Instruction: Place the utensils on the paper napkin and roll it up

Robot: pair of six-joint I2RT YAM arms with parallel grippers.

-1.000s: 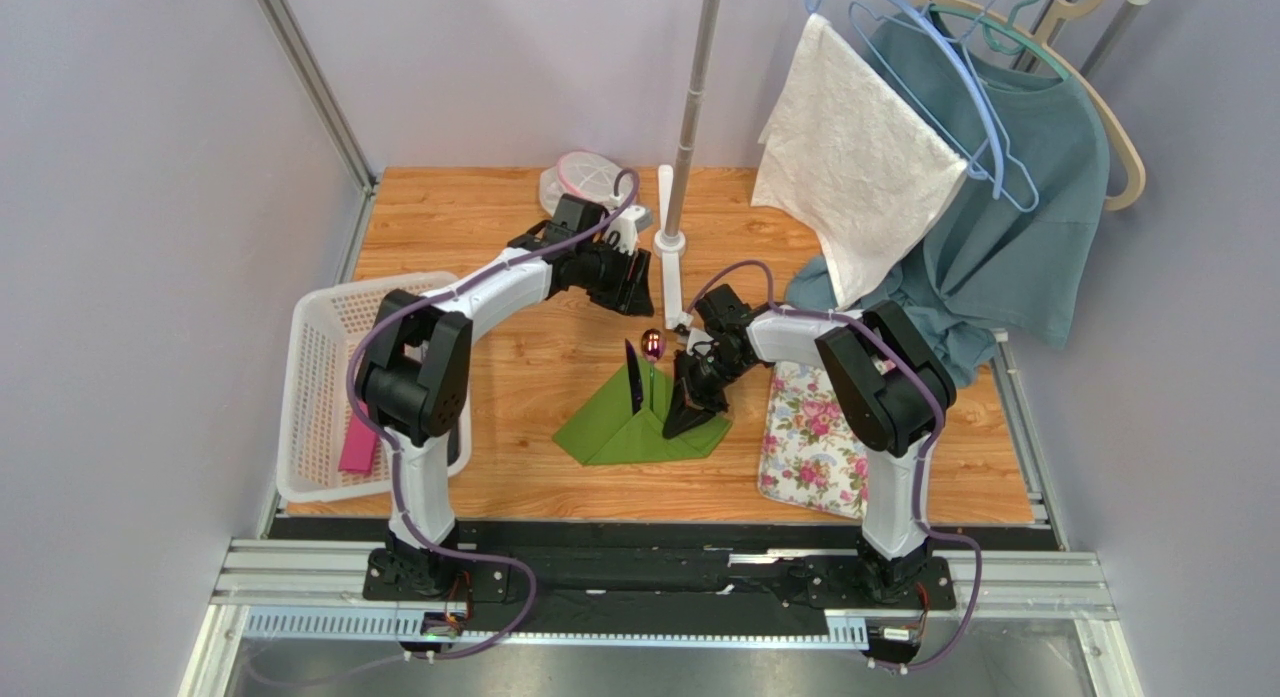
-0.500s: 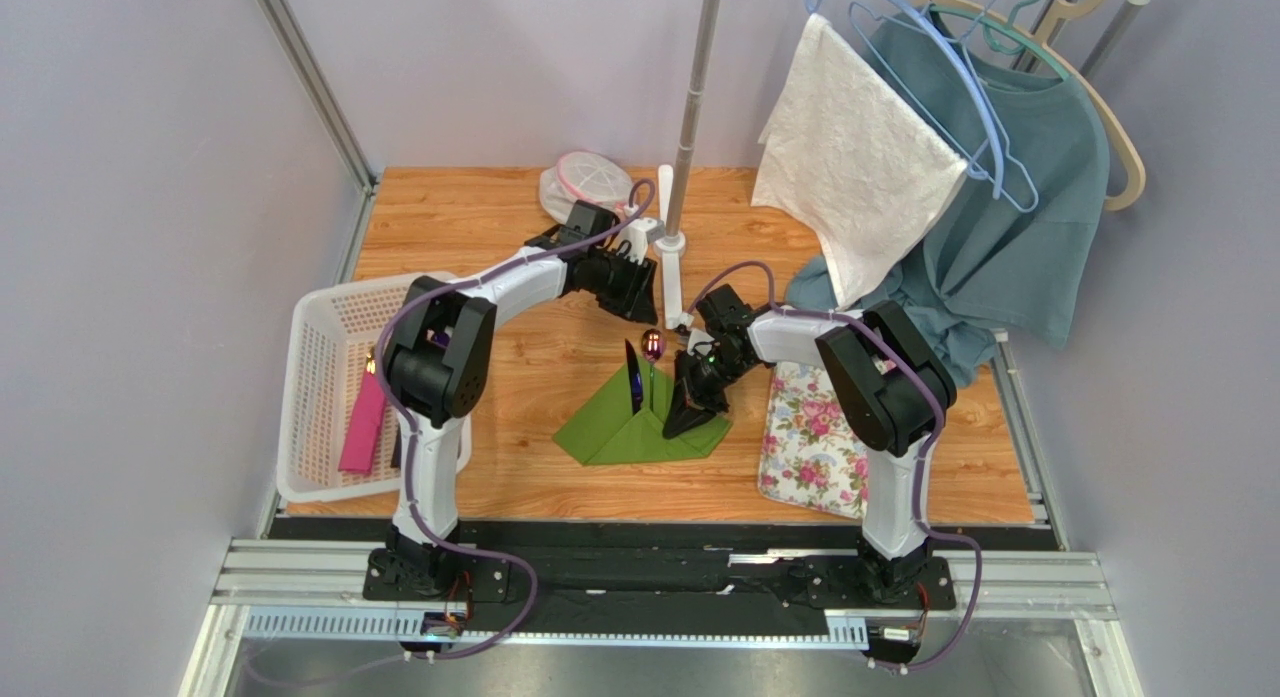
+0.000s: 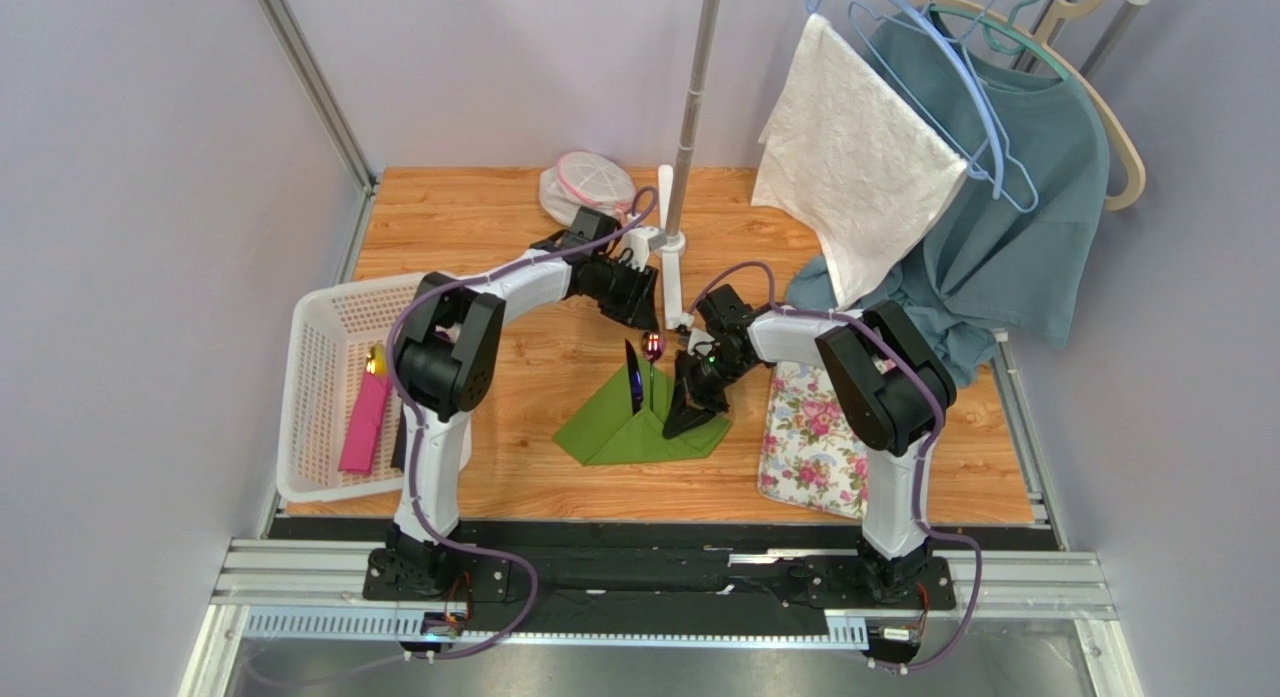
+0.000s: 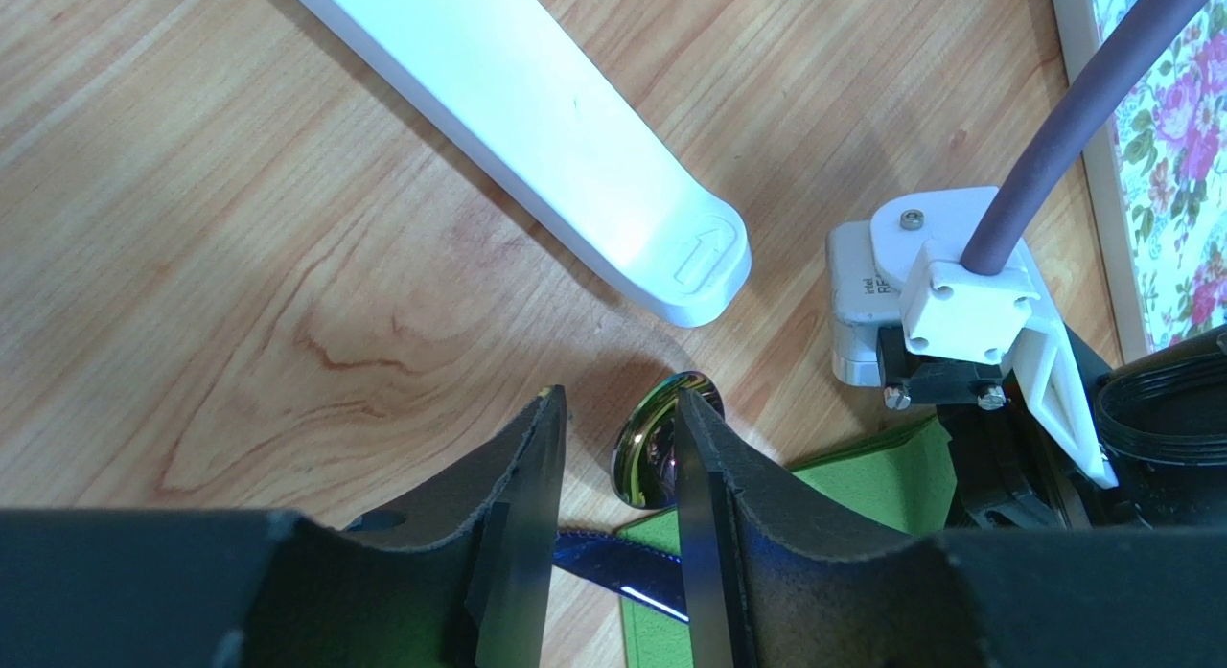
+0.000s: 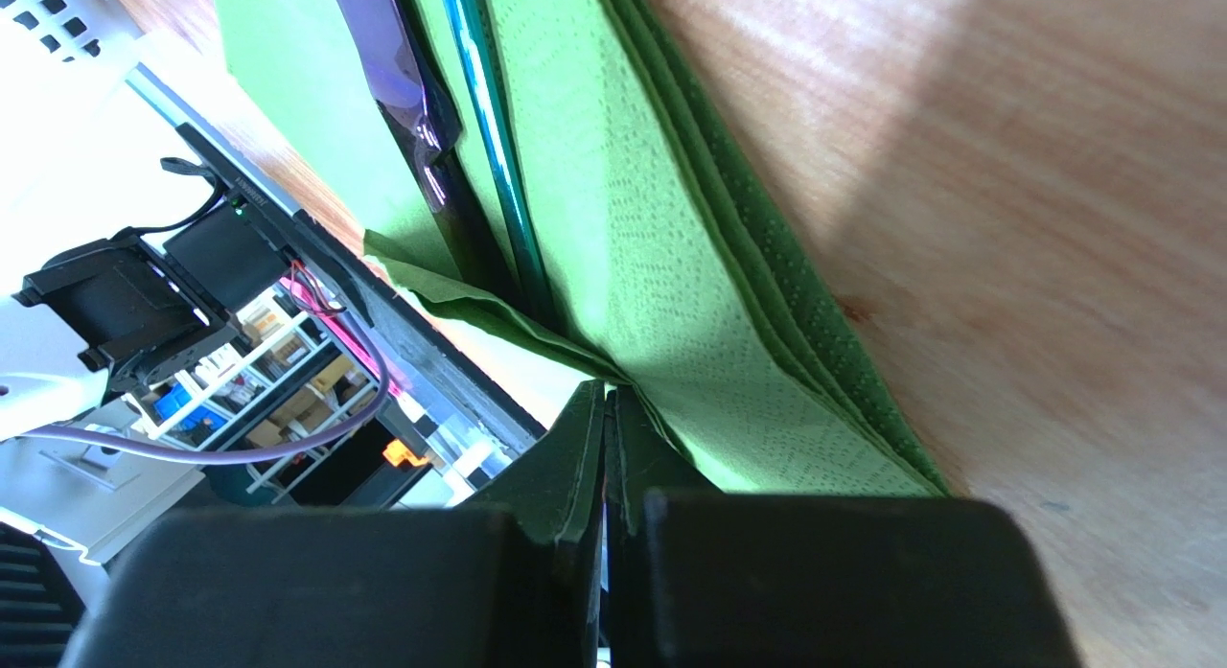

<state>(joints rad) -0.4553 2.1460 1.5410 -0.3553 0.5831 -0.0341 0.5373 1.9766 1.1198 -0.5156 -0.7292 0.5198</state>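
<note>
green paper napkin (image 5: 691,237) is pinched tight in the right gripper (image 5: 608,409), utensils (image 5: 432,151) lying just beyond its tips. left gripper (image 4: 622,409) gapes above the glossy head (image 4: 655,441); better steady the utensils while the right rolls slowly.

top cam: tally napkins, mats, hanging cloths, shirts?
green paper napkin: 1
floral mat: 1
white cloth, hanging: 1
teal shirt, hanging: 1
Total: 4
</note>
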